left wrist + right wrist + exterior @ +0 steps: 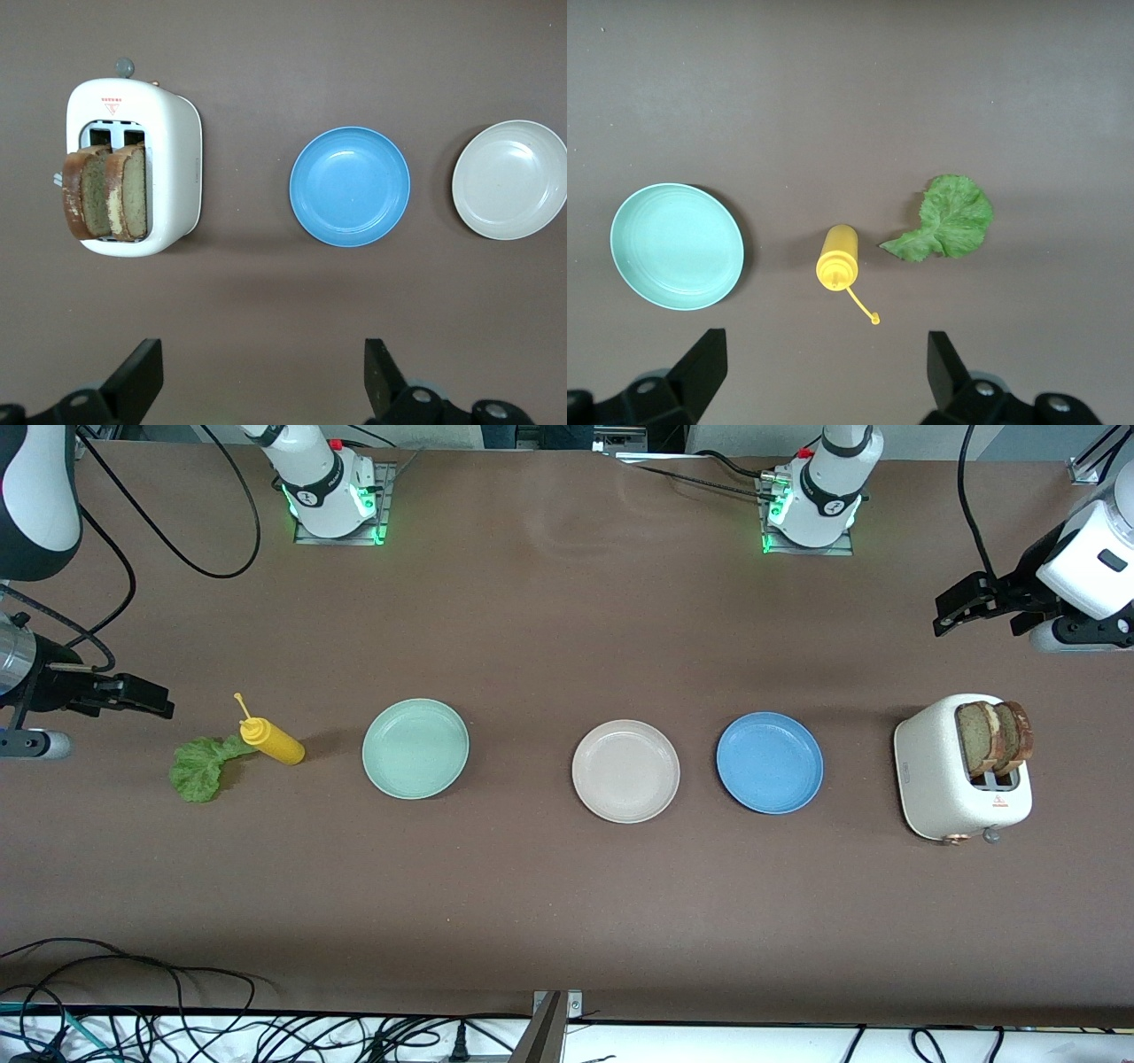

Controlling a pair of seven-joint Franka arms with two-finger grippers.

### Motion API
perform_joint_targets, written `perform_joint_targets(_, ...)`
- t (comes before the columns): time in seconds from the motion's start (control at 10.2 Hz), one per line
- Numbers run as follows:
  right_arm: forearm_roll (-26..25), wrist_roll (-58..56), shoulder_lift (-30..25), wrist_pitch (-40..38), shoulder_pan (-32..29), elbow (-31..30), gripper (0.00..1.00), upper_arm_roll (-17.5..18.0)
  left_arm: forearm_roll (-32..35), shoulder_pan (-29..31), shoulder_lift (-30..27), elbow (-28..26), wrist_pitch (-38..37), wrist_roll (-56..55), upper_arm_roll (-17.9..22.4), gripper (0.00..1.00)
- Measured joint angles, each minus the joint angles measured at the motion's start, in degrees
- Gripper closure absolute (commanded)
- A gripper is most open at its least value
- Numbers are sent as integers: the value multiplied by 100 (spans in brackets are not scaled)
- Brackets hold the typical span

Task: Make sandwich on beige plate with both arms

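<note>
I'm seeing the beige plate (pixel 625 771) sitting empty at frame centre, bread slices (pixel 992 737) standing in the toaster (pixel 939 779) at right. Both grippers are hanging open: left gripper (pixel 952 613) upper right, right gripper (pixel 146 697) at left above the lettuce (pixel 199 769).

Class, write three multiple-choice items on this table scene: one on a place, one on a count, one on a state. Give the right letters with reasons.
1. Where are the bread slices?
A. In the toaster
B. On the beige plate
C. On the blue plate

2. How many plates are on the table?
A. Two
B. Three
C. Four

3. How is the left claw?
A. Shut on the lettuce
B. Shut on bread
C. Open, holding nothing

Answers: 1 A, both slices stand in its slots. 2 B, mint-green plate, beige, blue. 3 C, its fingers stand wide apart over bare table.
</note>
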Motion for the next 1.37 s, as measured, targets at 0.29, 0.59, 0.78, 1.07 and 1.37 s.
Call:
perform_joint_targets(0.29, 1, 0, 0, 0, 0, 0, 0, 0, 0, 0, 2, 0, -35, 0, 0, 0)
perform_joint_targets(0.59, 2, 1, 0, 0, 0, 0, 0, 0, 0, 0, 5, 0, -51, 0, -3, 0)
perform_joint_targets(0.78, 2, 1, 0, 0, 0, 0, 0, 0, 0, 0, 44, 0, -62, 0, -3, 0)
perform_joint_targets(1.07, 2, 1, 0, 0, 1, 0, 0, 1, 64, 81, 268, -3, -85, 12, 49, 0)
perform_joint_targets(1.37, 3, 2, 1, 0, 4, 0, 0, 1, 319, 666, 980, -15, 167, 489, 90, 0)
